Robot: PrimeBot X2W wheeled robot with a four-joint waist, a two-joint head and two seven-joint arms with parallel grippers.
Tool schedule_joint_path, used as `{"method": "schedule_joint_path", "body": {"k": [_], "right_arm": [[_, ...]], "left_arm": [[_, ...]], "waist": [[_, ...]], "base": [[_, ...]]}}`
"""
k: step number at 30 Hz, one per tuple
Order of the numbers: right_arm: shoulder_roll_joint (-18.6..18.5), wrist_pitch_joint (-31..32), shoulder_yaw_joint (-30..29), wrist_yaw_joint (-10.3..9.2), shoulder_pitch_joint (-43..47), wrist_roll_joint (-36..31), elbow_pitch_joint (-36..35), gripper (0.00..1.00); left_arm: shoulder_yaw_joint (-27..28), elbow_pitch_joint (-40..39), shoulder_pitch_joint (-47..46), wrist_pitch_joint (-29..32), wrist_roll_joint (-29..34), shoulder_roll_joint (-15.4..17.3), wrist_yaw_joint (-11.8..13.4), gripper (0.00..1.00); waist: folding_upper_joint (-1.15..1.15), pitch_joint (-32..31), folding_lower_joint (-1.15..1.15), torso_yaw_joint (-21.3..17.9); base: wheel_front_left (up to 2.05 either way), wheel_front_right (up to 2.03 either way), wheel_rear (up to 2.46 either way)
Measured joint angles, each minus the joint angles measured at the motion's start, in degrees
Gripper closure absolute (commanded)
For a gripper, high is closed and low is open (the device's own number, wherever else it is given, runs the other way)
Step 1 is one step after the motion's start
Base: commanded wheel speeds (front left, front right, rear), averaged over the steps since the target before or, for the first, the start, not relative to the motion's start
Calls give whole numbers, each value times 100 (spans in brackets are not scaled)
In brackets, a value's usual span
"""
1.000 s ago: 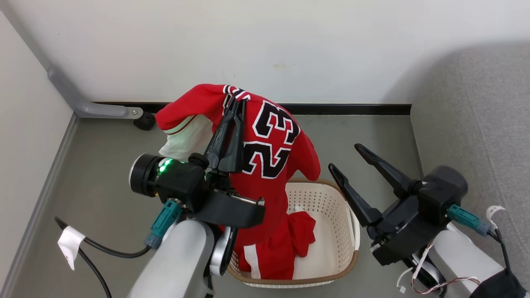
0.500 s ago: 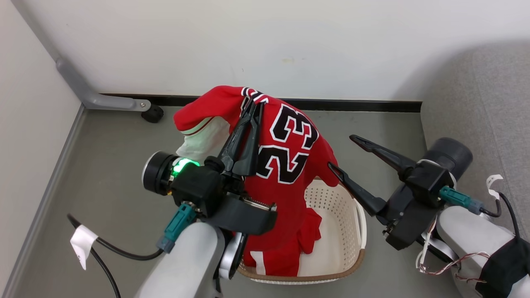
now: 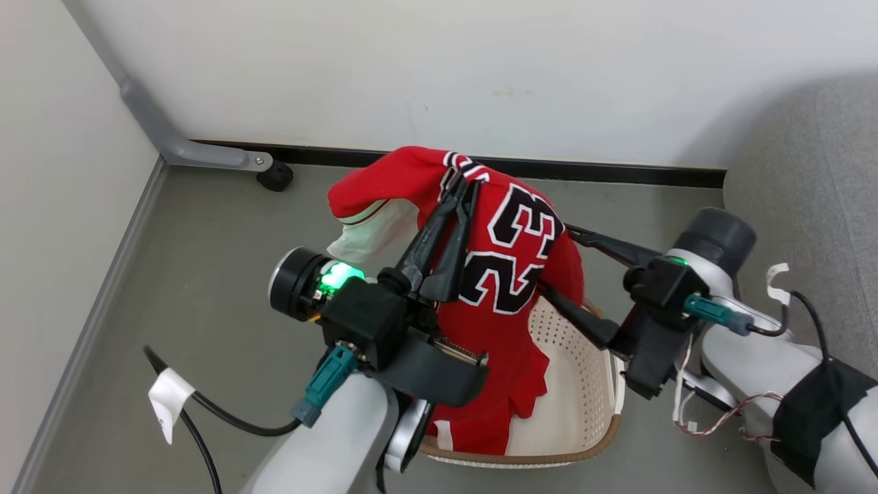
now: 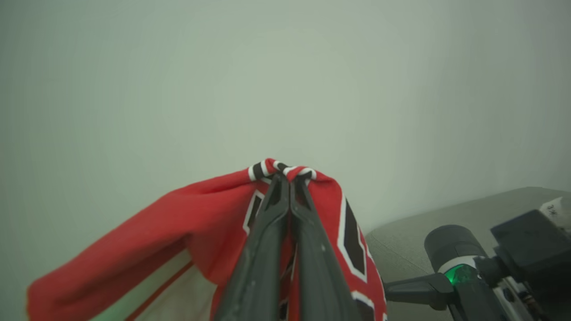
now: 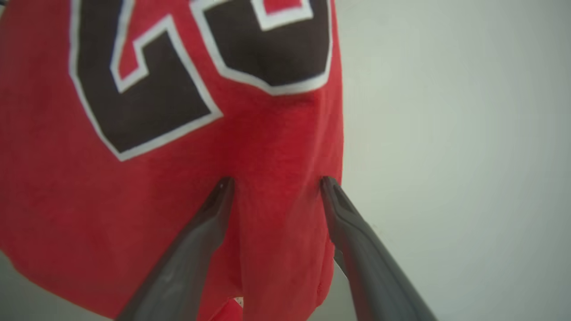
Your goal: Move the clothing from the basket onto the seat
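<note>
The head camera looked down at the grey floor (image 3: 206, 274), the white wall (image 3: 480, 68) and the red jersey with black-and-white number 23 (image 3: 511, 274). The left wrist camera faced that wall along its shut left jaws, close to the jersey's collar, with the large grey fabric seat (image 4: 401, 232) at lower right. The right wrist camera sat nearest, looking between its spread right jaws at the jersey's number.

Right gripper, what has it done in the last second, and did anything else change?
The right gripper swung in toward the hanging jersey; its open fingers now flank the jersey's side edge, not closed on it. The head camera also shifted. Unchanged: the left gripper stays shut on the jersey's collar, holding it up over the basket, with the other garment still inside.
</note>
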Motion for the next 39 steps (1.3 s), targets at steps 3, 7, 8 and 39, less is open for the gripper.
{"method": "schedule_joint_path", "body": {"k": [3, 7, 8, 39], "right_arm": [[99, 21, 224, 0, -130, 2, 179, 0], [231, 54, 355, 0, -251, 73, 420, 2], [281, 57, 361, 0, -270, 111, 479, 17], [241, 43, -530, 0, -293, 1426, 600, 100]], "left_arm": [[-138, -35, -23, 0, -56, -2, 1, 100], [-235, -53, -80, 0, -119, -2, 5, 100], [-248, -53, -81, 0, -137, -2, 5, 100], [29, 661, 271, -19, -191, -5, 56, 0]], "waist": [[0, -2, 0, 24], [0, -5, 0, 55], [0, -5, 0, 61], [0, -51, 0, -345]], "base": [[0, 0, 0], [0, 0, 0], [0, 0, 0], [0, 0, 0]]}}
